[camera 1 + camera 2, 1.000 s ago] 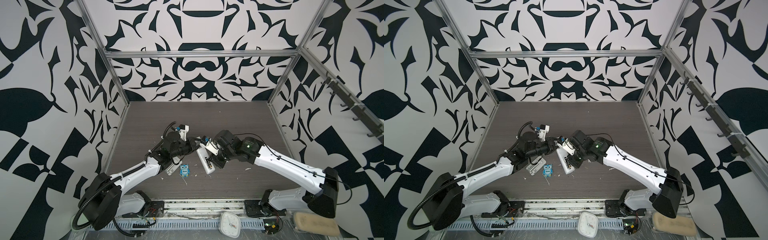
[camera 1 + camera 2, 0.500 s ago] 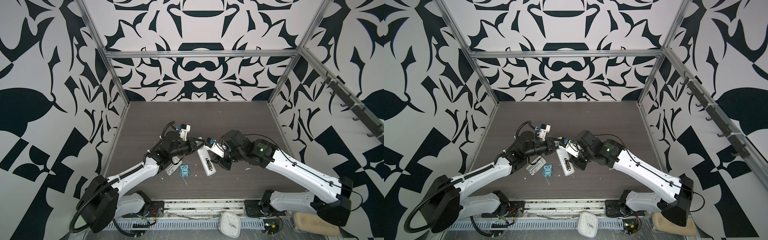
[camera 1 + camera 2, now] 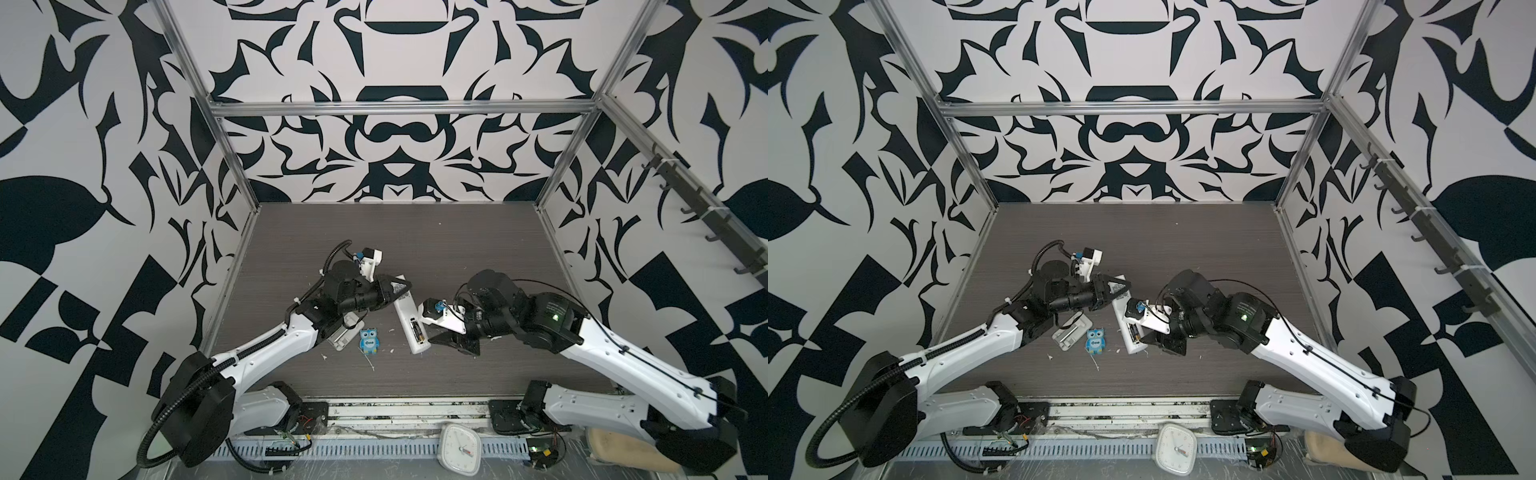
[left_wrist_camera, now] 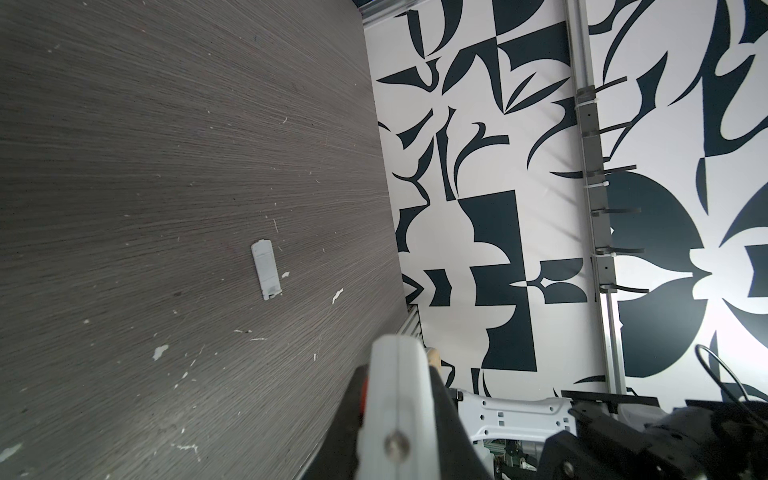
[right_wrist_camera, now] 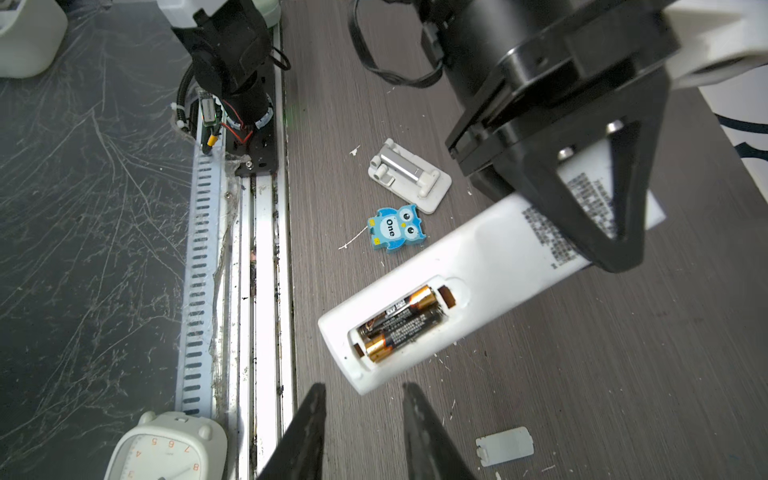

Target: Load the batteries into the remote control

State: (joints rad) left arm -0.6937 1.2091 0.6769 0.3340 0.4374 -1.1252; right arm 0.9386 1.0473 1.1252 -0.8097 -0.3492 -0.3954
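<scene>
Near middle of table [image 3: 415, 249]: remote control [image 5: 478, 266] back-up, far end clamped by left gripper [image 5: 611, 232]. Both batteries [image 5: 399, 324] sit in the open bay, one seemingly askew. Right gripper [image 5: 363, 399] hovers beside the bay end, jaws apart, empty. Risk: a nudge pops that cell out. Cover [image 5: 505, 445] lies apart.

The far half of the tabletop [image 3: 395, 237] is bare. On one side of the remote control [image 3: 405, 311] the blue owl [image 5: 395, 228] and the grey-white tray [image 5: 409, 176] lie near it, leaving a narrow lane; on the other side only a grey cover [image 5: 505, 445] lies. The left claw [image 3: 400, 286] clamps the remote's far end, while the batteries [image 5: 399, 324] lie uncovered, with the right claw [image 5: 363, 390], jaws parted, just off that end.
</scene>
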